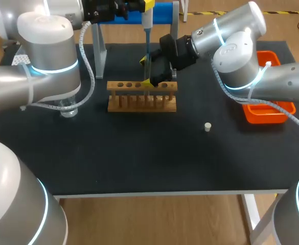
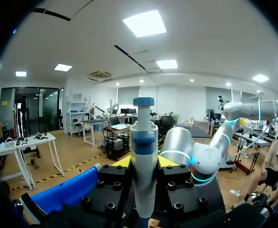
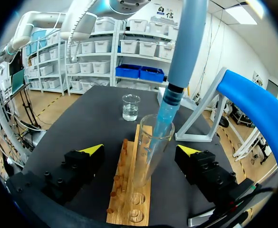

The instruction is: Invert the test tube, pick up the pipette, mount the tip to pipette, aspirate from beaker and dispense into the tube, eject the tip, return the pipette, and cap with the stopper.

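left gripper (image 2: pixel 144 162) jaws clamped on pipette (image 2: pixel 143 142), tip (image 3: pixel 163 121) inside test tube (image 3: pixel 144 172); right gripper (image 3: pixel 139 151) jaws apart around it, so lateral drift could lever the unheld tube over or spill.

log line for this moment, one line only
left gripper: shut on pipette | pipette: tip down inside tube | tube: in rack | right gripper: open, either side of tube | stopper: on table
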Tool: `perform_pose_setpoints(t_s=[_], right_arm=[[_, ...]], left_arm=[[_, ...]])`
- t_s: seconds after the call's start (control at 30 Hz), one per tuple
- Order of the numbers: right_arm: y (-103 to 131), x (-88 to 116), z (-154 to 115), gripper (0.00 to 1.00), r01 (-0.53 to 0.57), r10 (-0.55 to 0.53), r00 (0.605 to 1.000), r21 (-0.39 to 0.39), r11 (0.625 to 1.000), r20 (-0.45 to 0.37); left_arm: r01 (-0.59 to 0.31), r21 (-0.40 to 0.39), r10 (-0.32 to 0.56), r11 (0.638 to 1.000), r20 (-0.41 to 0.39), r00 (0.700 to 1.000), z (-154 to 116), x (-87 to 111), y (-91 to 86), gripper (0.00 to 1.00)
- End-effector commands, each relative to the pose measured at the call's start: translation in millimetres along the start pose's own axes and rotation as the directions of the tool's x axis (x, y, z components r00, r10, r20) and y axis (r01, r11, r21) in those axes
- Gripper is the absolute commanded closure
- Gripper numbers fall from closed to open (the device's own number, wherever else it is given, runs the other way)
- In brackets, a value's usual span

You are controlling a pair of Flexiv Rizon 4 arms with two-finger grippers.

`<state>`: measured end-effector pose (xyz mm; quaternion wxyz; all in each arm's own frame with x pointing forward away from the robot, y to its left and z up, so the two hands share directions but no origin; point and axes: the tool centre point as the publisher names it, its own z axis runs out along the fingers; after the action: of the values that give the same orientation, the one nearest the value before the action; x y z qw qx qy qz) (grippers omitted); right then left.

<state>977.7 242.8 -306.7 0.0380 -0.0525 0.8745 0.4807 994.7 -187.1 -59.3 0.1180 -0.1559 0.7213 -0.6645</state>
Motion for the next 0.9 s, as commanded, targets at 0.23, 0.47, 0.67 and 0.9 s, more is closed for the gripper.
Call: perform_pose_setpoints(t_s=[0.23,0.47,0.67,0.9], right_arm=[[0.7,0.2,-1.6,0.00,-0.001,0.001,1.000,0.004,1.000,-0.002],[0.7,0.2,-1.6,0.00,-0.001,0.001,1.000,0.004,1.000,-0.002],[0.7,0.2,-1.6,0.00,-0.001,0.001,1.000,0.004,1.000,-0.002],[0.7,0.2,-1.6,0.00,-0.001,0.001,1.000,0.004,1.000,-0.002]], left_arm=[[-0.011,0.006,0.011,1.000,0.008,1.000,-0.7,5.0,2.5,1.00],[-0.038,0.014,0.038,0.999,0.007,0.999,-0.5,9.7,3.5,1.00],[-0.056,0.027,0.056,0.998,0.001,0.998,-0.2,12.9,4.4,1.00],[-0.073,0.016,0.073,0.997,-0.004,0.997,1.4,15.1,7.3,1.00]])
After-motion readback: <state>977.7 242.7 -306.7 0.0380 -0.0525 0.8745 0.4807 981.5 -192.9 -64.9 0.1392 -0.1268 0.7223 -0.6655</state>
